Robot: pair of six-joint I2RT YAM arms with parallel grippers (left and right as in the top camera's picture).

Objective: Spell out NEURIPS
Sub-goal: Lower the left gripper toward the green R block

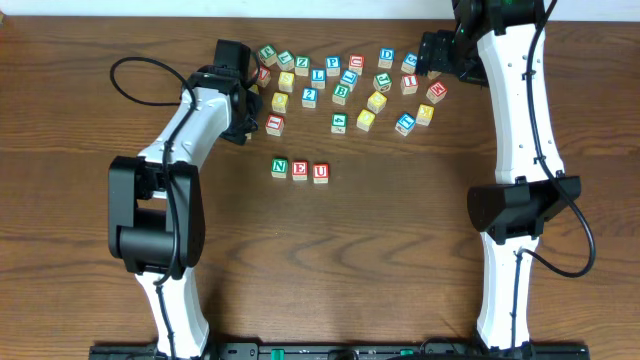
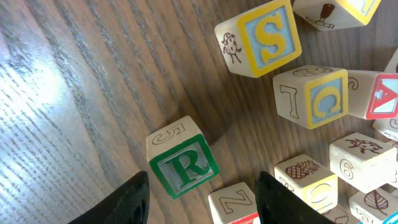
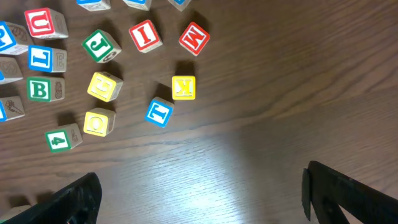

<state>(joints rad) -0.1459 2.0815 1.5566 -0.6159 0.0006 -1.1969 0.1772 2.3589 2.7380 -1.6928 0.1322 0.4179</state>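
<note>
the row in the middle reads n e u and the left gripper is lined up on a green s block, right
Not quite. The row does read N E U, but the green block at the left gripper is an R, not an S. The S is yellow and lies farther off. The left wrist view shows it.

**Dark wooden table, pale strip behind**

The table (image 1: 400,260) is dark brown wood. Its long grain runs from the left edge to the right edge, and it fills nearly the whole overhead view. Beyond the far edge a thin pale strip (image 1: 200,5) shows; whether it is wall or floor cannot be told. In the right wrist view a broad white glare (image 3: 249,155) lies on the bare wood. The left wrist view catches a fainter sheen (image 2: 31,81) along the grain.
</note>
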